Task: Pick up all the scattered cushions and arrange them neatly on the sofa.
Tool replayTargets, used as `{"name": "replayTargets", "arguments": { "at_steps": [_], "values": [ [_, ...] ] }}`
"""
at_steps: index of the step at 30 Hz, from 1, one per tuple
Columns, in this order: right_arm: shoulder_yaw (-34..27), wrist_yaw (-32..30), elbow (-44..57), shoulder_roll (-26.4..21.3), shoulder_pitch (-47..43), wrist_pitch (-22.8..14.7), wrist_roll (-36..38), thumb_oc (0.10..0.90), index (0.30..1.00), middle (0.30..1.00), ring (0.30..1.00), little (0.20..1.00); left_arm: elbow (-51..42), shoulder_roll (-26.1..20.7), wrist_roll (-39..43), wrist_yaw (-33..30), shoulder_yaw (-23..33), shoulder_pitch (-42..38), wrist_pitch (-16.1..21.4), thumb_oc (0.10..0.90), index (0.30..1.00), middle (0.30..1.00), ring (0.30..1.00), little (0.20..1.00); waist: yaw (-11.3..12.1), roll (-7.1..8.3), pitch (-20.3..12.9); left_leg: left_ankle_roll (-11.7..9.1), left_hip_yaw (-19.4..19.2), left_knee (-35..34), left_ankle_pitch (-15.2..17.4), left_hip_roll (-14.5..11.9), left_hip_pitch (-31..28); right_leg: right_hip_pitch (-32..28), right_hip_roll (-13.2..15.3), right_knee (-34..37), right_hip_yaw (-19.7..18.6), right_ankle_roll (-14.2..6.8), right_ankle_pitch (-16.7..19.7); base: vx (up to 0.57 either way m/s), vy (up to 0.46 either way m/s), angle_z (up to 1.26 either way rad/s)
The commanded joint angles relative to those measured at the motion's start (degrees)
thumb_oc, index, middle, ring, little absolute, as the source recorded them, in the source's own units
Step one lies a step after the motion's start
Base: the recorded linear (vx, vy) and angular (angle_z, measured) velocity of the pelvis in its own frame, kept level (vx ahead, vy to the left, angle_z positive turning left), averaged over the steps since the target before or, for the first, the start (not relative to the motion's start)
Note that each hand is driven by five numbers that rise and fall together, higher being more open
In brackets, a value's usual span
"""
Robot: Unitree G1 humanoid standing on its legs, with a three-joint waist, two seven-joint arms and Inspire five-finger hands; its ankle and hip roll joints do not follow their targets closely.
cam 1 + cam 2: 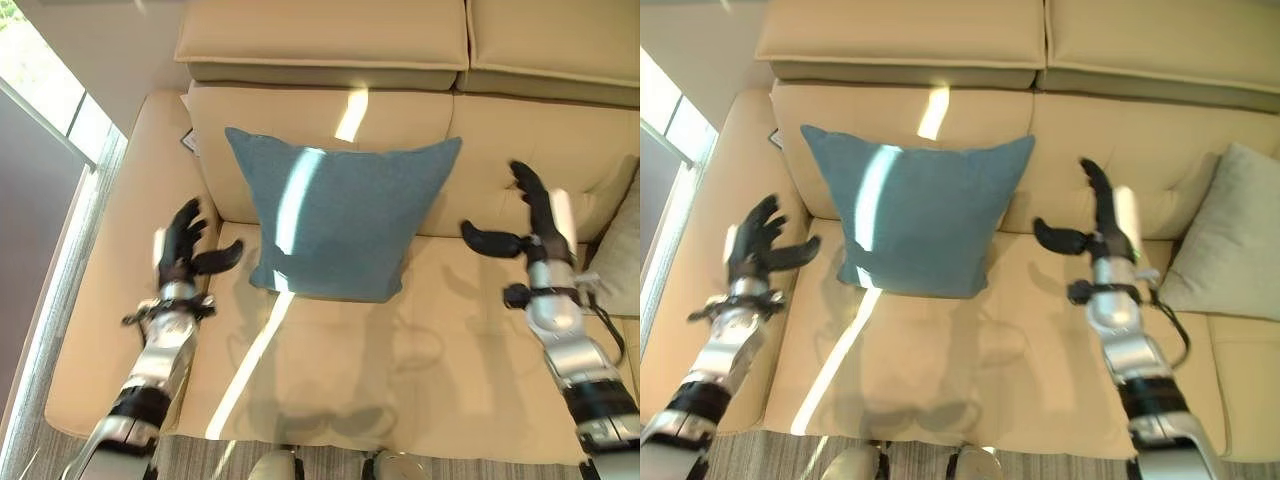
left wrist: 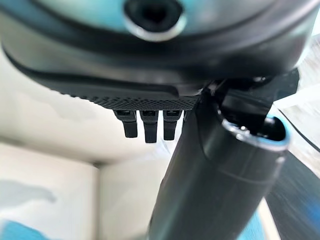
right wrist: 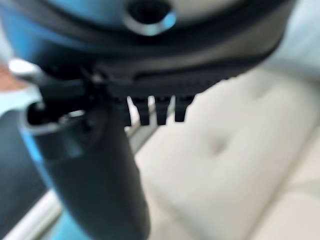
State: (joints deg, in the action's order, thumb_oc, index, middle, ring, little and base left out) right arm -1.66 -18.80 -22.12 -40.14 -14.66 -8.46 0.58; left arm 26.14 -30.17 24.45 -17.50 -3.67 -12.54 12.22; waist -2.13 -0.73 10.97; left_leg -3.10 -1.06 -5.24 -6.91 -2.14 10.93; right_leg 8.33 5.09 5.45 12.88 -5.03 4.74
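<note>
Blue cushion (image 1: 335,215): left eye view. I see it propped upright against the sofa (image 1: 330,380) backrest, bottom edge on the seat. Neither hand touches it.
Left hand (image 1: 183,245): beside the cushion's lower left corner, near but apart; fingers spread, thumb pointing toward the cushion, holding nothing.
Right hand (image 1: 530,225): off the cushion's right side, well apart; fingers straight, thumb out, holding nothing.
Handling (my judgement): soft, light, cloth-covered; it will sag and fold if pinched at one corner. I would take it by both side edges, palms in.
Grey cushion (image 1: 1225,235): right eye view. Leaning at the backrest to the right, beyond the right hand.
Room: bare seat in front of the blue cushion and between the two cushions; armrest close outside the left hand, so little slack there.
Edges: the seat's front edge is under my arms; a cushion pulled forward could tip off it.
Left wrist view: fingers run straight past the palm over pale upholstery, nothing between them.
Right wrist view: same, fingers straight over the tufted backrest.
</note>
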Motion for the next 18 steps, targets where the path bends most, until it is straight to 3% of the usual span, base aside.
{"name": "replayTargets", "arguments": {
  "at_steps": [1,4,9,18],
  "values": [
    [-1.9,1.2,1.5,-2.4,3.9,-2.4,-1.0,0.8,0.9,0.9,0.9,0.9,-0.1,0.8,-2.1,1.6,1.2,-1.0,4.0,0.8,0.9,0.9,0.9,0.9,0.9,0.2,-7.2,-3.3,-1.0,0.2,3.5,-0.5,-1.3,-1.4,-1.3,-0.5,1.2,-3.8,-4.8,0.06,-0.036,-0.01],
    [-4.3,2.8,0.5,2.5,11.9,-1.6,-2.5,0.8,0.9,0.9,0.9,0.9,1.8,4.3,-3.5,3.0,4.9,7.2,2.8,0.8,0.9,0.9,0.9,0.9,1.3,0.08,-7.0,-3.3,-0.8,0.2,3.7,-0.6,-3.0,-3.7,-1.4,-0.5,1.7,-3.6,-5.5,0.03,-0.051,0.06],
    [-5.0,5.2,-1.2,10.1,20.0,-0.8,-3.9,0.8,0.9,0.9,0.9,0.9,6.5,10.4,-3.5,6.8,6.4,16.8,0.1,0.8,0.9,0.9,0.9,0.9,1.8,-0.21,-7.0,-3.2,-0.4,0.2,3.7,-0.9,-5.4,-6.6,-1.6,-0.5,2.3,-3.3,-6.5,-0.01,-0.056,0.02],
    [0.1,7.7,-6.6,16.9,22.7,-1.2,-2.7,0.8,0.9,0.9,0.9,0.9,22.5,16.8,-5.7,10.5,4.1,22.7,-2.7,0.8,0.9,0.9,0.9,0.9,2.8,-0.93,-5.8,-3.5,0.2,0.2,1.9,-1.9,-6.5,-8.4,-2.8,-0.5,2.2,-2.2,-7.5,-0.1,-0.088,0.06]
  ]
}}
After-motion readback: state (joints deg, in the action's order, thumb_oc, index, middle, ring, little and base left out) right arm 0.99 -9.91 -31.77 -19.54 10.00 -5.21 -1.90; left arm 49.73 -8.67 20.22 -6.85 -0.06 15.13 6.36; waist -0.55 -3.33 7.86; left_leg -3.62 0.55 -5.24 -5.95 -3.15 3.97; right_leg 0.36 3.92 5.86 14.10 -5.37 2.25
